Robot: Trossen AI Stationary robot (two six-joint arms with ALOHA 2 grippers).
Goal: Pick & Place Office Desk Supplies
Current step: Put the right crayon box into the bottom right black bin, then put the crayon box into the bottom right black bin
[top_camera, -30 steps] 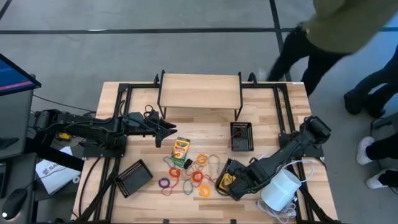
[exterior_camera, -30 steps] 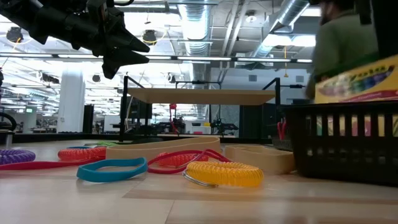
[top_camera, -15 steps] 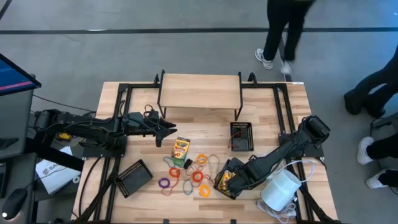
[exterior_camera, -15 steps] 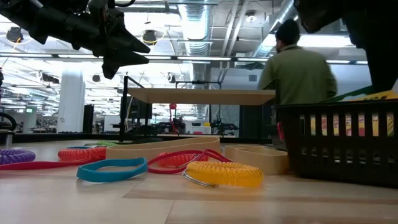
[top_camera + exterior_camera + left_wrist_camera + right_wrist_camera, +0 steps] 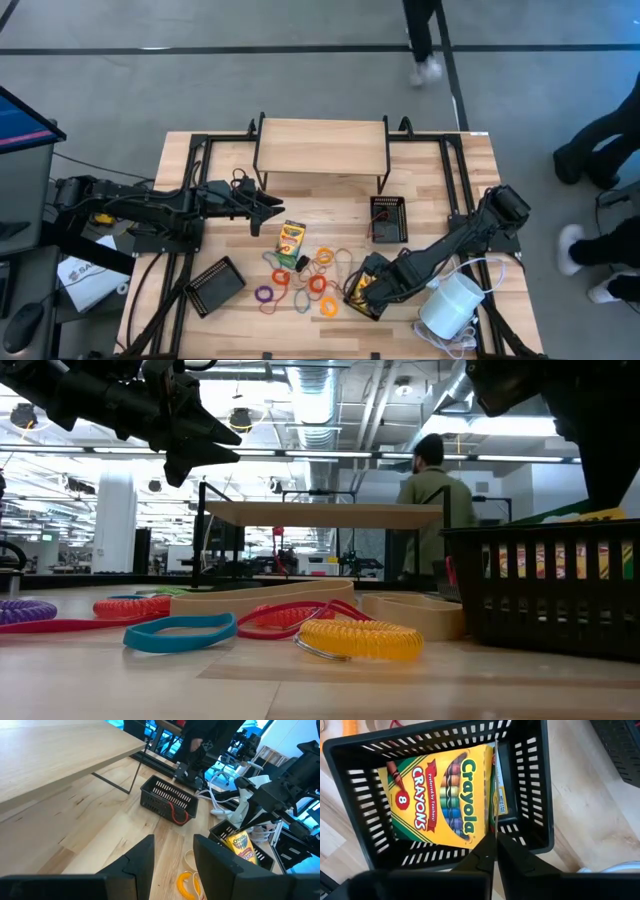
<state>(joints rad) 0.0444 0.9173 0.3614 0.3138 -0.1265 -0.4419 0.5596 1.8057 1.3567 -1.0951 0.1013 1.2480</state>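
Observation:
One yellow-and-green crayon box [image 5: 440, 795] lies in a black mesh tray [image 5: 535, 785] near the table's right side. Its upper edge [image 5: 590, 515] shows just above the tray rim. My right gripper [image 5: 495, 840] is over this tray [image 5: 365, 272], shut. A second crayon box [image 5: 291, 240] lies flat on the table's middle. Coloured elastic loops [image 5: 310, 280] are scattered beside it; a yellow coil [image 5: 360, 640] and a blue loop [image 5: 180, 630] lie nearest the low camera. My left gripper [image 5: 172, 865] hovers open above the table [image 5: 268, 207], left of the second box. My right gripper comes from above, pointing down into the tray. Its shut fingertips [image 5: 487, 851] meet at the crayon box's short top end, near one corner. The fingers hide the exact contact. The box rests inside the tray, leaning slightly.
A second mesh tray [image 5: 388, 218] with a red loop stands near the raised wooden shelf [image 5: 320, 148]. A third tray [image 5: 215, 285] sits near the left. A white cylinder [image 5: 450, 305] with a cord lies beside the right arm. A person [image 5: 430, 510] walks beyond the far edge.
My right gripper has come down with the crayon box. In the low view the box has sunk from well above the tray rim to just over it. A person has walked away beyond the table's far edge.

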